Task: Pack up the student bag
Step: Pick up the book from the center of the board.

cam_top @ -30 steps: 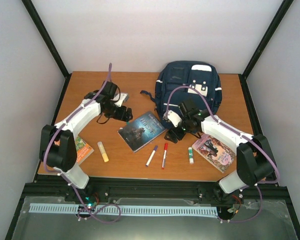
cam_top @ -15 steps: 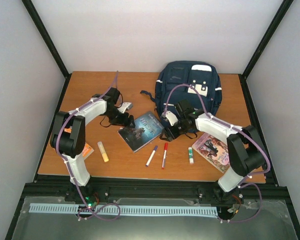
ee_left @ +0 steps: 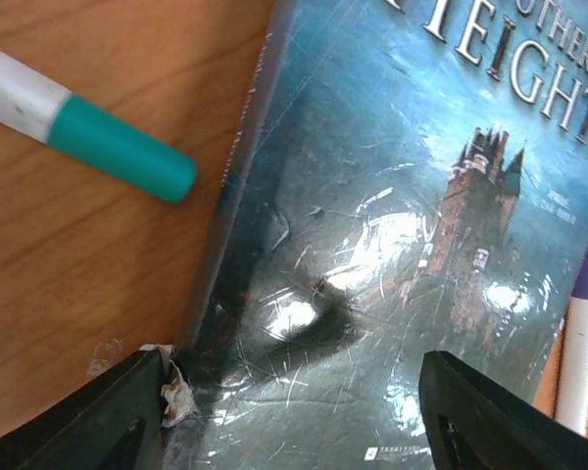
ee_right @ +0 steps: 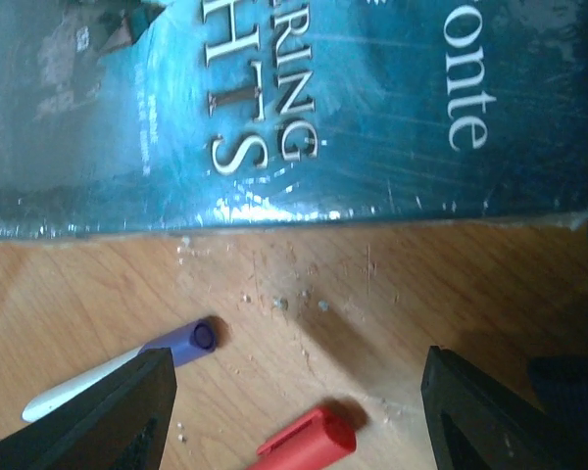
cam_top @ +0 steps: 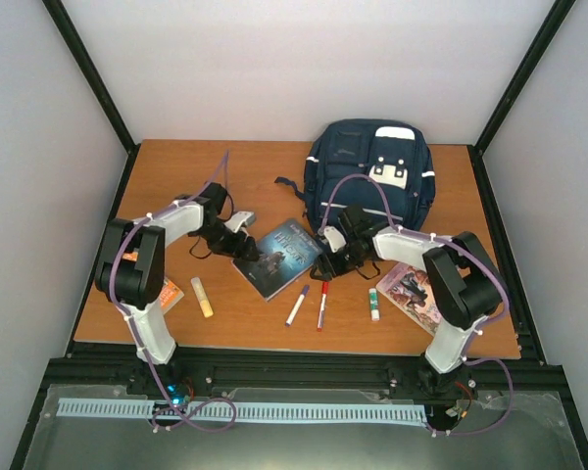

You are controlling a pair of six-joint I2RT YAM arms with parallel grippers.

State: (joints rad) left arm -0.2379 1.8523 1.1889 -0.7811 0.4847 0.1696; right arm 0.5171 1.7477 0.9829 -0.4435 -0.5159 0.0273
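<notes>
The navy student bag [cam_top: 372,174] lies at the back of the table, its white patch facing up. A teal book [cam_top: 280,257] lies in front of it. My left gripper [cam_top: 245,247] is open and low over the book's left edge; in the left wrist view the gripper [ee_left: 294,421] straddles the book's [ee_left: 402,215] spine corner. My right gripper [cam_top: 330,262] is open at the book's right edge; in the right wrist view the gripper [ee_right: 299,416] hangs over bare wood just off the book [ee_right: 294,98]. Both are empty.
A purple marker [cam_top: 297,305], a red marker [cam_top: 322,304] and a green-capped glue stick [cam_top: 373,304] lie near the front. A yellow stick [cam_top: 203,297] and an orange book [cam_top: 163,292] lie left, a pink book [cam_top: 418,294] right. A teal-capped marker [ee_left: 108,142] lies left of the teal book.
Both arms have closed in on the teal book: the left gripper moved forward and nearer to its left edge, and the right gripper moved left to its right edge.
</notes>
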